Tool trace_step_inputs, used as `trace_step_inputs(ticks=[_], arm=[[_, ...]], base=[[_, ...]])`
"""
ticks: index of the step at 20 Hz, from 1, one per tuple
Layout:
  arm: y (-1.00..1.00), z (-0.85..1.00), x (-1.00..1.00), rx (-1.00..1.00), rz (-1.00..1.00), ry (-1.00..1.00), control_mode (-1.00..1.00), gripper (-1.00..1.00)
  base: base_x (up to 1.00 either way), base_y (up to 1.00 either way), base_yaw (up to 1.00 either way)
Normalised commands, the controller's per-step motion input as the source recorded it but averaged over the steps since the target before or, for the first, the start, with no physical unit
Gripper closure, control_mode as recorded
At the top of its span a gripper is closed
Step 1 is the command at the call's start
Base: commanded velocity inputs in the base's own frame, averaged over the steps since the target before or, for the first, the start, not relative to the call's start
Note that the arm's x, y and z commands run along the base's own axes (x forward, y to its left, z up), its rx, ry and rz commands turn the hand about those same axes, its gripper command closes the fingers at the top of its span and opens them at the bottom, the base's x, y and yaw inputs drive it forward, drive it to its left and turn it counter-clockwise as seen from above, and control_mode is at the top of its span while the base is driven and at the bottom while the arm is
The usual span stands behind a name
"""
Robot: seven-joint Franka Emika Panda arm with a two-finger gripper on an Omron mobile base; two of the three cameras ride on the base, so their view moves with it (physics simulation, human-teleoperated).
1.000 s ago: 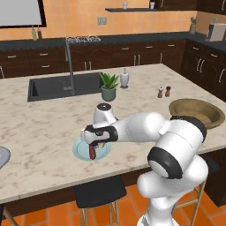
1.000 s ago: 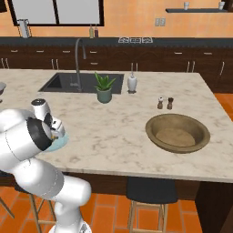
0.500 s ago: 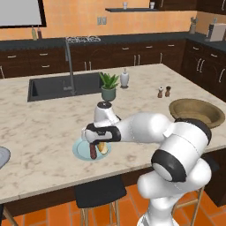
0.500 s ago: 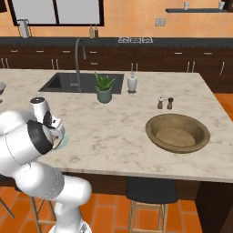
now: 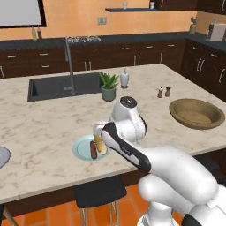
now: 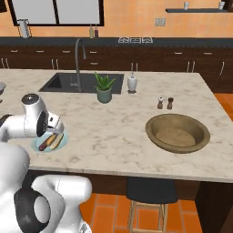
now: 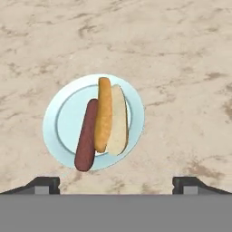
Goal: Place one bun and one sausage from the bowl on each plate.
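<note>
**Plate loaded, fingers spread above it**

You have the gripper [image 7: 116,183] hanging over the plate [image 7: 61,122] with its fingers [image 7: 43,183] spread wide and nothing between them; in the hand view the two dark tips sit far apart at the bottom, one at each side, and the plate lies between and beyond them.

On that plate you can see a sausage [image 7: 86,135] and a bun [image 7: 112,120] lying side by side, lengthwise and touching. The bun shows as an orange strip next to the sausage and a paler half on the far side of it. The sausage's lower end reaches the plate's rim.

In the left base view the plate [image 5: 80,149] sits near the counter's [image 5: 53,119] front edge, just left of the arm's wrist, with the sausage [image 5: 93,150] and bun [image 5: 100,145] on it. In the right base view the same plate [image 6: 63,142] lies close under the hand at the left, the sausage [image 6: 45,143] and bun [image 6: 55,140] slanting across it.

The bowl [image 5: 197,113] stands well apart from the plate, toward the right end of the counter; from the right base view its inside [image 6: 178,132] looks bare wood. You can also make out the edge of a second plate [image 5: 3,155] at the far left of the left base view; you cannot tell what is on it.

Behind, a potted plant [image 5: 108,86] stands beside the sink [image 5: 62,85], and a pair of shakers [image 5: 163,92] stands between plant and bowl
</note>
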Motion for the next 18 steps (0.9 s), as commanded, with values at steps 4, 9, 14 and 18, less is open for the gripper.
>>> trace_step_inputs(ticks=[4,9,14,18], arm=[[-0.58,1.0,-1.0,0.15,0.02,-0.54,-1.0,-1.0],[-0.56,1.0,-1.0,0.16,0.04,-0.52,-1.0,-1.0],[-0.5,1.0,-1.0,0.15,0.04,-0.49,-1.0,-1.0],[-0.78,1.0,-1.0,0.23,0.1,-0.49,-1.0,-1.0]], base=[[0.0,0.0,0.0],[0.0,0.0,0.0],[0.0,0.0,0.0],[0.0,0.0,0.0]])
